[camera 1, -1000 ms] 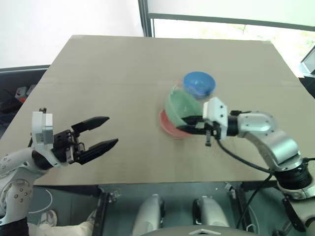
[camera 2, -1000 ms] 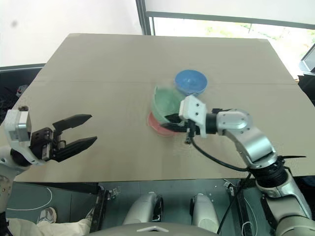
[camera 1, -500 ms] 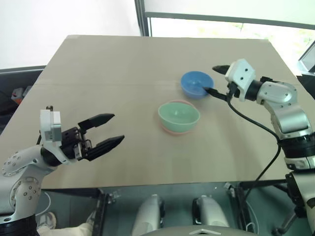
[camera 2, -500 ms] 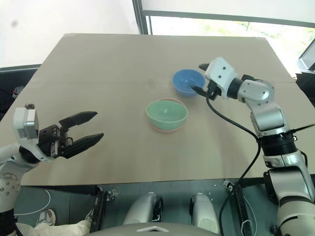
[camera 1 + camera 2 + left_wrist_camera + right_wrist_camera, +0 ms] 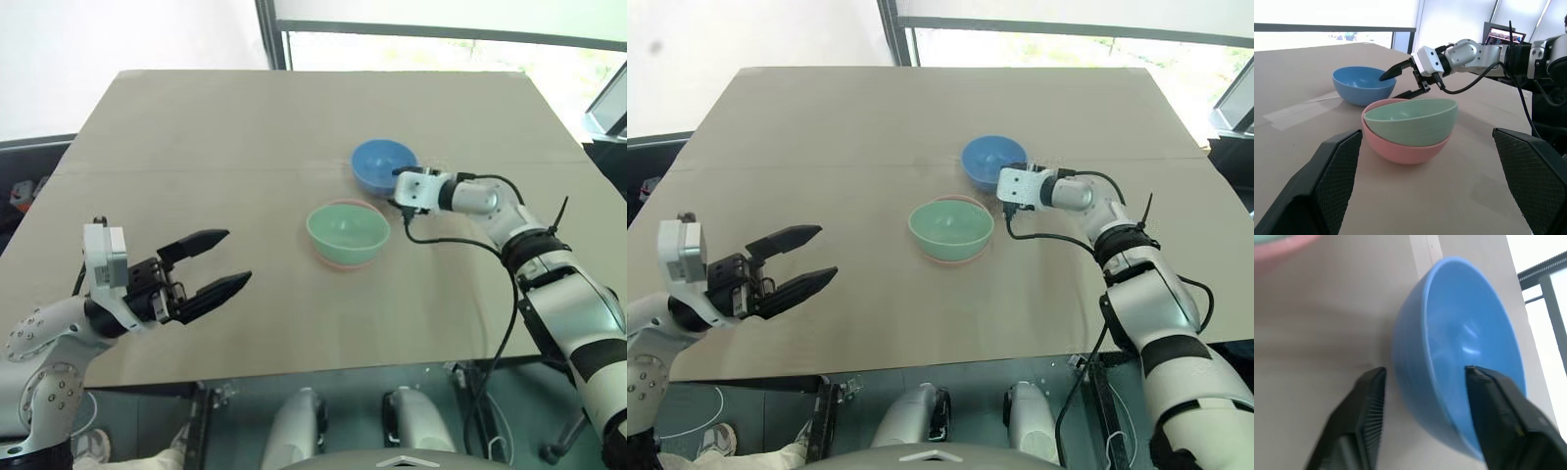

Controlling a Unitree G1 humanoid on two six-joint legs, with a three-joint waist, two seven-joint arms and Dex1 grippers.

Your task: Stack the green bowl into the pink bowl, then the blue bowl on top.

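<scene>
Green bowl (image 5: 347, 231) nested in pink bowl (image 5: 1400, 149), right tool (image 5: 1403, 83) straddling blue bowl (image 5: 382, 164) rim unclenched, left tool (image 5: 217, 264) released

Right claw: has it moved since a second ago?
Yes. The right claw left the green bowl, now nested in the pink bowl, and went up-table to straddle the blue bowl's near rim.

Three bowls on one table (image 5: 196, 127); one green bowl (image 5: 347, 231); one pink bowl (image 5: 1400, 149); one blue bowl (image 5: 377, 162).
</scene>
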